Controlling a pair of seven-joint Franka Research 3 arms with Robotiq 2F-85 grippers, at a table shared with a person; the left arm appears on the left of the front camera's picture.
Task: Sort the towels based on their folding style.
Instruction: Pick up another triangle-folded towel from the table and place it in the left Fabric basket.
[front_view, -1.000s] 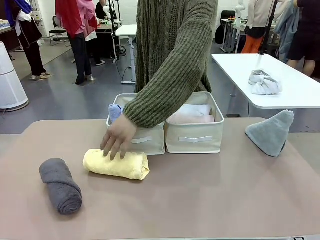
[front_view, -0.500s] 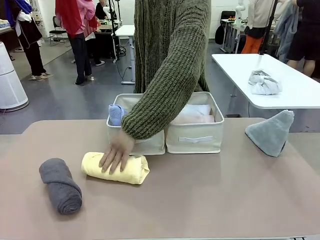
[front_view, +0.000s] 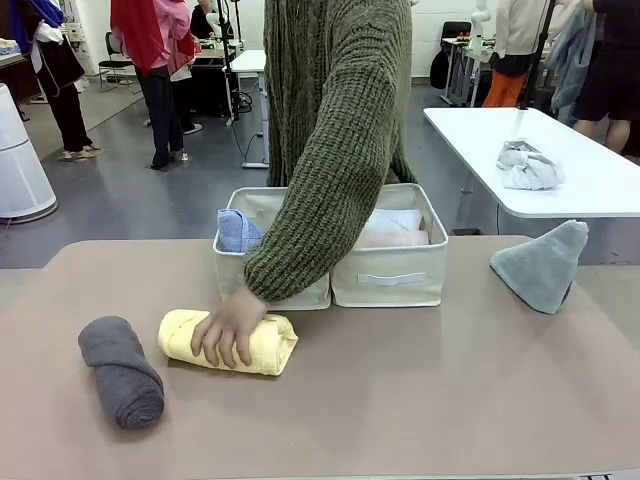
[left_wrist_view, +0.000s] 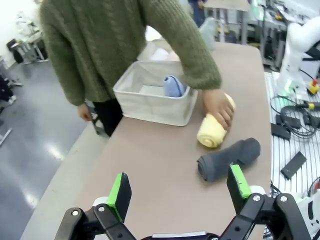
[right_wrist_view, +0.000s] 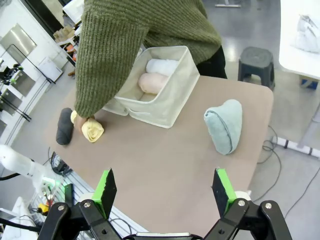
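A: What is being done with the yellow roll (front_view: 272, 346)?

B: It is being pressed down on the table (front_view: 420, 400) by the person's hand (front_view: 228, 326). The fingers are being laid over its top, just in front of the left bin (front_view: 296, 288).

A: And the dark grey roll (front_view: 120, 372)?

B: It is being left lying on the table, near the yellow roll on the robot's left and not touching it.

A: What is being kept in the bins?

B: The light blue roll (front_view: 237, 230) is being kept in the left bin. The pink roll (front_view: 385, 239) and the white roll (front_view: 393, 218) are being kept side by side in the right bin (front_view: 392, 285).

A: The grey-green cone (front_view: 543, 266)?

B: It is being left near the table's right edge, well apart from the bins.

A: How are the grippers being held?

B: The left gripper (left_wrist_view: 179, 189) and the right gripper (right_wrist_view: 165, 189) are both being held above the table, jaws spread wide and empty.
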